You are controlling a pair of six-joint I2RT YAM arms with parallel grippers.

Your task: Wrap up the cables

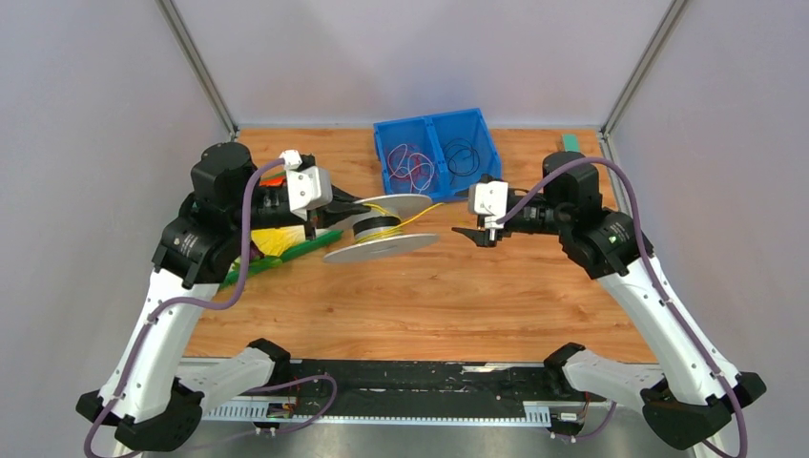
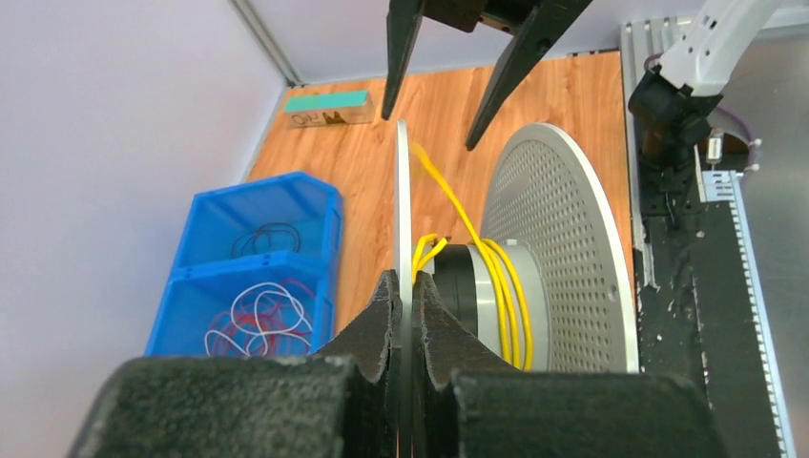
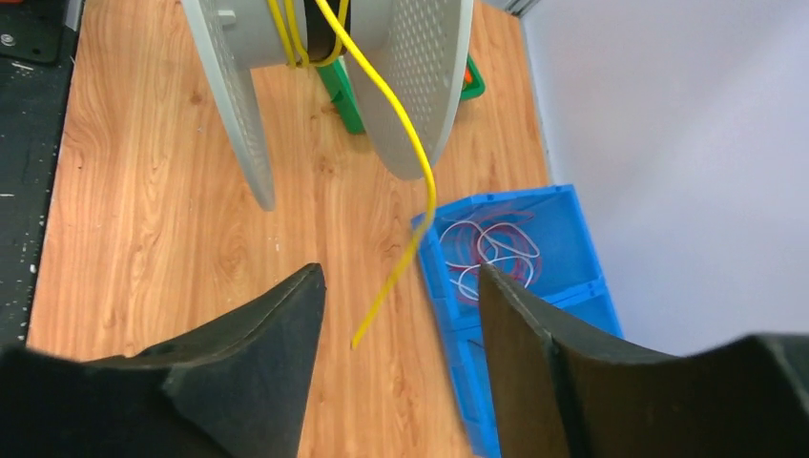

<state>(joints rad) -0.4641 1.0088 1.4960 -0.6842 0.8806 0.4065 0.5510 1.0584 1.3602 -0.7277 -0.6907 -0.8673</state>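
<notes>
Wood-grain table (image 1: pixel 420 296) under 2 arms, with 1 spool, 1 yellow cable and 1 bin on or above it.

At the far left, 1 green item (image 1: pixel 286 253) flat on the wood, something yellow beside it, too blurred to name.

Next, the left gripper (image 1: pixel 339 212), fingers (image 2: pixel 377 324) pressed together on the thin rim of the far flange of the spool (image 1: pixel 382 248). Pinches that flange edge-on in the left wrist view. 2 perforated grey flanges on the 1 spool, with 1 dark hub between them.

Several turns of the cable (image 1: pixel 382 229) wound on the hub, just ahead of the left fingertips and apart from them. Leaves the hub as 1 loose strand and runs rightward past the flange rim. Ends free in the gap of the right gripper (image 3: pixel 399 274), whose 2 fingers (image 3: pixel 267 343) are spread wide, touching neither as far as visible.

Behind, between the 2 grippers, 1 blue bin (image 1: pixel 380 143) with 2 compartments: in the left one, 1 red, white and purple wire tangle (image 1: pixel 412 167); in the right one, 1 thin black wire (image 1: pixel 462 157).

Far right, at the table's back edge, 1 teal block (image 1: pixel 570 142).
</notes>
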